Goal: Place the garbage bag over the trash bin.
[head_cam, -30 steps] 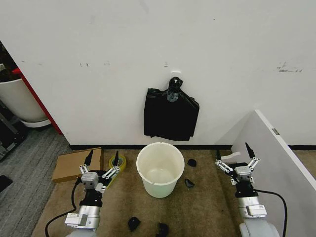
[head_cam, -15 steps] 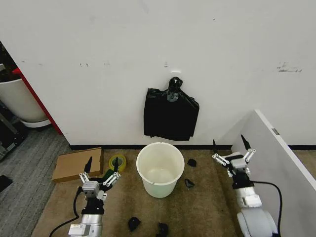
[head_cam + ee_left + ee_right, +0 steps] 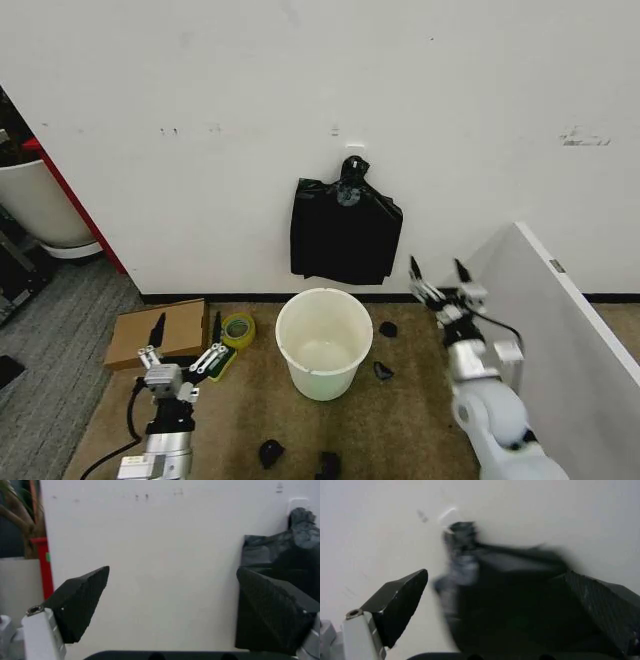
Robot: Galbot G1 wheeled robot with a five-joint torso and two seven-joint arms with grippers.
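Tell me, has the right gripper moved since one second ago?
Yes. In the head view the right gripper, fingers open, has moved up and to the left, from beside the white panel toward the black bag on the wall.

The head camera looks down and forward from above at the floor and the far wall (image 3: 200, 100), well back from both. The left wrist camera looks level between its own fingers (image 3: 80, 605) at that wall, closer in. The right wrist camera faces the wall too, nearer still. All three views share the black bag (image 3: 345, 232) (image 3: 280, 555) (image 3: 505, 600) hanging on the wall.
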